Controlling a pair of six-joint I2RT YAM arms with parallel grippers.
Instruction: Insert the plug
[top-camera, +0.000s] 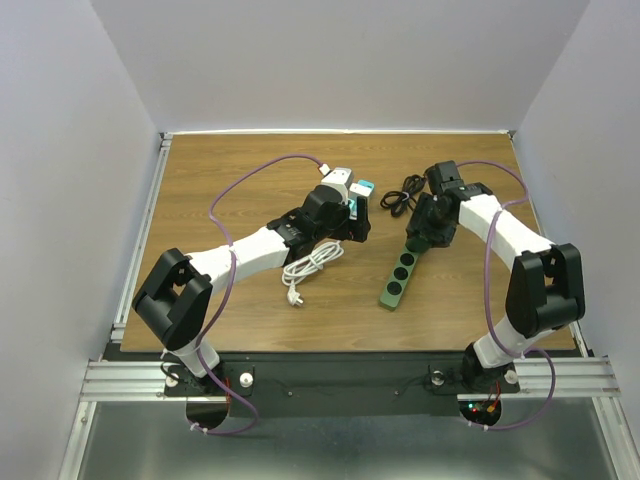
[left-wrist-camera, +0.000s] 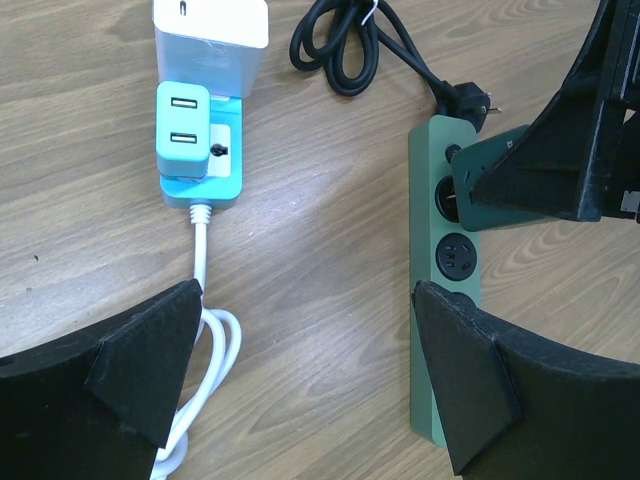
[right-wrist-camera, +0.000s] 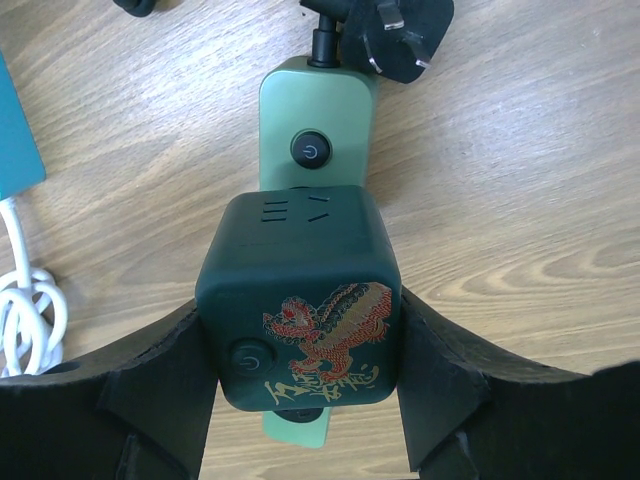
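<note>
Clamping the dark green cube plug (right-wrist-camera: 300, 300) between both fingers, the right gripper (right-wrist-camera: 300, 395) holds it directly over the green power strip (right-wrist-camera: 340, 105), which lies toward the desk's right edge. The left gripper (left-wrist-camera: 310, 375) hangs spread wide above bare wood, with the strip at one finger and a blue adapter (left-wrist-camera: 200, 185) beyond.

A wooden counter (left-wrist-camera: 320, 270) carries a blue socket block (left-wrist-camera: 222, 186). A teal USB charger (left-wrist-camera: 182, 128) is plugged into the block's face, and a white charger brick (left-wrist-camera: 210, 40) sits at its far end, touching it. A white cable (left-wrist-camera: 200, 255) leaves the block's near end, runs into loose loops (top-camera: 312, 262) and ends in a white plug (top-camera: 294, 298) lying flat on the wood. White walls (top-camera: 330, 60) surround the counter.
</note>
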